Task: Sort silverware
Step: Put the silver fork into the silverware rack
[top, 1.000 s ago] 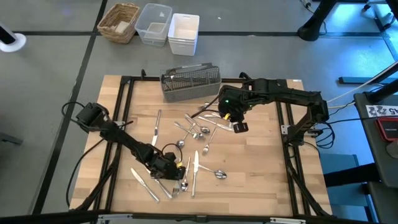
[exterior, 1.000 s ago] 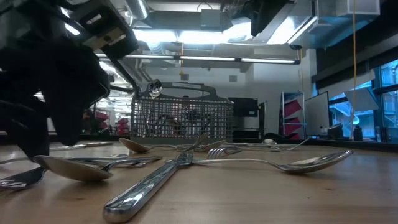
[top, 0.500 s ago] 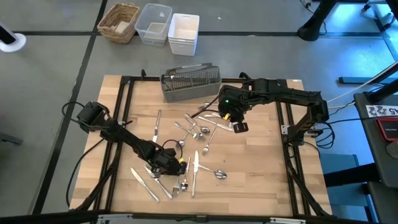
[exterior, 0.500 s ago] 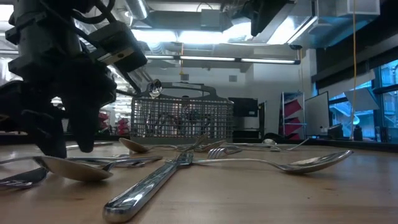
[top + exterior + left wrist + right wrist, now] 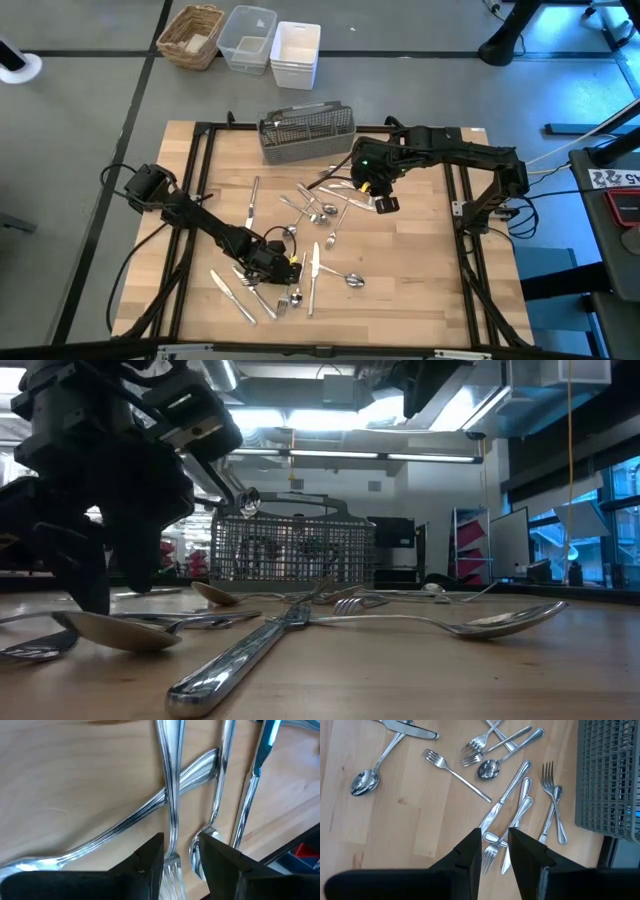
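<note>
Since a second ago the left arm has barely moved its gripper, which is still low over the cutlery near the bench's front edge; the right arm has not moved.

The bench [image 5: 400,280] carries a grey mesh caddy [image 5: 307,131] at its rear edge, left of the middle. The silverware [image 5: 318,212] lies loose on the wood in front of the caddy, from the middle of the bench down toward the front edge, with a denser cluster of knives, forks and a spoon near the front-left.

The right gripper [image 5: 372,190] hangs over the rear-right part of the spread. Its fingers [image 5: 470,851] stand a narrow gap apart with nothing between them, above a fork and a knife lying side by side.

The left gripper [image 5: 285,266] hovers over the front-left cluster. Its fingers [image 5: 150,857] are parted by a slim gap and hold nothing; a fork's [image 5: 172,820] tines and a spoon's [image 5: 200,851] bowl lie on the wood right under the gap.
</note>
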`<state>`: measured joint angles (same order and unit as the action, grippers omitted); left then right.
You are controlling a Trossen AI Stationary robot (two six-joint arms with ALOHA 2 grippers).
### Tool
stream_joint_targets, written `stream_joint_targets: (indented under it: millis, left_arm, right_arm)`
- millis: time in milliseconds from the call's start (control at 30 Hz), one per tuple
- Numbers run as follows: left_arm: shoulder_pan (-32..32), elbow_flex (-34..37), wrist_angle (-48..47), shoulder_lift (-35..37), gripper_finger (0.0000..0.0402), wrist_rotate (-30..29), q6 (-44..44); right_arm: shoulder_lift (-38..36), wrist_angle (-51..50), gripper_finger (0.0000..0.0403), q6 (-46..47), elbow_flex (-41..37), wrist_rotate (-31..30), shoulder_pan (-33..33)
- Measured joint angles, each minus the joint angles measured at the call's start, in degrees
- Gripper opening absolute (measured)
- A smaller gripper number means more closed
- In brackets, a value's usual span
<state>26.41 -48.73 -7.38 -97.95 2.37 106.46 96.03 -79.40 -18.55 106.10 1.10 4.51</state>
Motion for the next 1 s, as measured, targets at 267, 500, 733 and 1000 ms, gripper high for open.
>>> stream_joint_targets:
  millis: [267,500,733,1000]
  left_arm:
    - [0.00,-0.67,0.75,-2.89,0.0115,0.17,0.14]
    - [-0.07,-5.09,-6.36,-4.82,0.0109,0.59,0.06]
    - [-0.28,-5.73,-8.33,-5.05,0.0024,0.63,-0.91]
    - [-0.28,-5.70,-8.04,-4.85,0.0018,0.55,-1.96]
  right_arm:
    - [0.00,0.00,0.0097,0.00,0.00,-0.01,0.00]
    - [0.00,0.00,0.0097,-0.01,0.00,-0.01,0.00]
    - [0.00,0.02,0.0097,0.00,0.00,0.00,0.01]
    - [0.00,0.00,0.0097,0.00,0.00,-0.02,0.00]
